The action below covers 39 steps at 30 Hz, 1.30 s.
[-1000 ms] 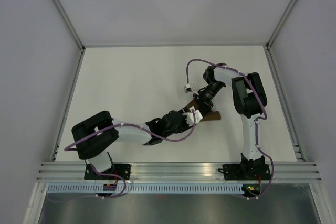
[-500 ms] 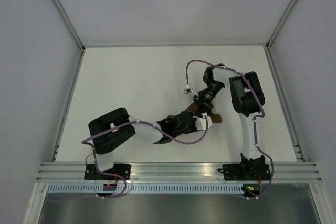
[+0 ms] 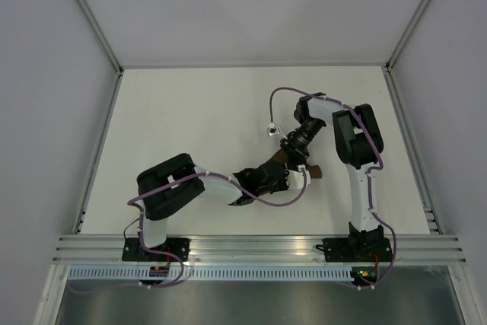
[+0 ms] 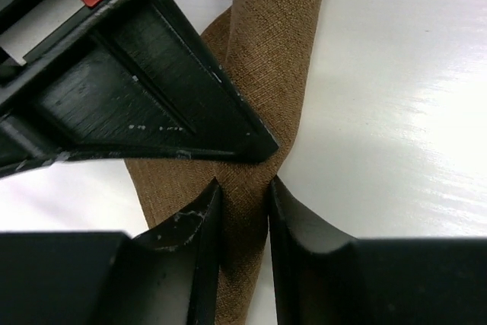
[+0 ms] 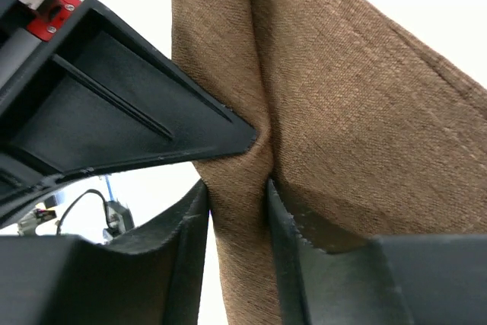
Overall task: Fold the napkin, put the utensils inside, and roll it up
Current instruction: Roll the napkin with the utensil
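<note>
The dark brown napkin (image 3: 310, 172) lies partly folded on the white table, mostly covered by both grippers. My left gripper (image 3: 292, 178) is shut on the fold; in the left wrist view the cloth (image 4: 274, 51) runs down between its jaws (image 4: 243, 207). My right gripper (image 3: 294, 154) is opening on the same fold from the far side; in the right wrist view the cloth (image 5: 342, 112) is still between its jaws (image 5: 236, 207). The two grippers meet nose to nose on the fold. The knife is hidden.
The white table (image 3: 190, 119) is bounded by grey walls and a metal rail (image 3: 251, 245) at the near edge. The other arm's black finger fills the upper left of each wrist view (image 4: 129, 89) (image 5: 114, 104). A purple cable (image 3: 283, 90) loops above the right wrist.
My left arm has swung to the right, its gripper coming down and closing on the cloth near the right gripper. The right gripper has hardly moved. Less of the napkin shows now.
</note>
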Motion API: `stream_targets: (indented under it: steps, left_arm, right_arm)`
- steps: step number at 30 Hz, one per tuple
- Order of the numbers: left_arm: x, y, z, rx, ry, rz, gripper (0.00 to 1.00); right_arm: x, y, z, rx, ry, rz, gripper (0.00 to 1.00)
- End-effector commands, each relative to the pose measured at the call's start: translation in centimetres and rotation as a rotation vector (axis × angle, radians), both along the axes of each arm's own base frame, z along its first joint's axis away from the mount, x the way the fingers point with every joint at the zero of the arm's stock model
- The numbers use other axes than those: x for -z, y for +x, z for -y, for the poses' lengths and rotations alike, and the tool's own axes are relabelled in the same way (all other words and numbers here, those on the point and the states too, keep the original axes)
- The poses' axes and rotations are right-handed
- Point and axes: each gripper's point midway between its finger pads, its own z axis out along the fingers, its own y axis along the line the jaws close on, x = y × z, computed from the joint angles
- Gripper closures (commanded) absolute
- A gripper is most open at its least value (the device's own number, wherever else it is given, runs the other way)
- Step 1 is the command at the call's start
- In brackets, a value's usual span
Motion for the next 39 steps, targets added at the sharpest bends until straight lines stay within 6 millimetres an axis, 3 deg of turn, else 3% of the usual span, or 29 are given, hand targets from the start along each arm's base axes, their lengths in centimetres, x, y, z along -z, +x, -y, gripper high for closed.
stream_targets:
  steps: [1,4,10,17,24,26,28,29,30,31,32,33,34,35,36,38,39]
  left_arm:
    - [2.1,-1.7,0.6,0.093,0.045,-0.125,0.8]
    - [3.2,-3.0,0.2,0.138,0.068,-0.222,0.84]
    - [4.6,-4.2,-1.0,0.159,0.098,-0.364,0.9]
    - [5.1,-4.6,-1.2,0.162,0.098,-0.452,0.92]
    - [4.3,-3.1,-1.1,0.113,0.048,-0.563,0.92]
    - [4.3,-2.8,-1.6,0.09,0.035,-0.651,0.92]
    - [3.8,-1.8,-0.9,0.074,0.004,-0.696,0.92]
    - [3.8,-1.6,-1.3,0.07,-0.004,-0.753,0.91]
    - [3.7,-1.2,-1.2,0.059,-0.005,-0.788,0.91]
    - [3.8,-1.0,-1.3,0.041,-0.008,-0.833,0.91]
    - [3.5,-0.8,-1.3,0.053,-0.029,-0.889,0.91]
    - [3.7,-0.5,-1.3,0.031,-0.018,-0.944,0.91]
    - [3.8,-0.3,-1.3,0.026,-0.018,-0.975,0.91]
    - [3.6,-0.2,-1.3,0.034,-0.026,-1.022,0.9]
    - [3.2,0.1,-1.2,0.017,-0.012,-1.058,0.9]
    - [4.0,0.1,-1.4,0.0,0.0,-1.14,0.89]
    - [3.4,0.5,-1.2,-0.008,0.005,-1.165,0.89]
  right_arm:
    - [5.0,1.9,1.9,-0.087,-0.086,0.142,0.56]
    - [4.8,2.1,1.5,-0.069,-0.079,0.151,0.47]
    - [2.5,3.7,0.7,0.049,-0.077,0.201,0.36]
    - [-2.5,8.0,0.6,0.247,-0.016,0.34,0.3]
    - [-7.6,11.1,2.2,0.439,0.082,0.439,0.29]
    - [-9.8,12.6,3.4,0.526,0.125,0.493,0.29]
    - [-10.5,13.5,5.1,0.592,0.142,0.54,0.29]
    - [-12.2,13.6,5.6,0.622,0.16,0.587,0.3]
    - [-11.7,13.0,6.3,0.646,0.157,0.592,0.29]
    - [-13.5,13.5,6.9,0.656,0.177,0.692,0.3]
    - [-13.8,13.5,7.9,0.678,0.162,0.737,0.3]
    - [-12.6,12.2,8.2,0.683,0.149,0.737,0.29]
    - [-14.6,12.2,8.3,0.675,0.18,0.849,0.29]
    - [-14.7,11.7,8.3,0.671,0.186,0.881,0.28]
    - [-13.2,10.4,8.4,0.666,0.172,0.88,0.26]
    - [-14.1,9.3,8.4,0.622,0.188,0.968,0.25]
    - [-12.8,8.1,8.3,0.58,0.18,0.978,0.26]
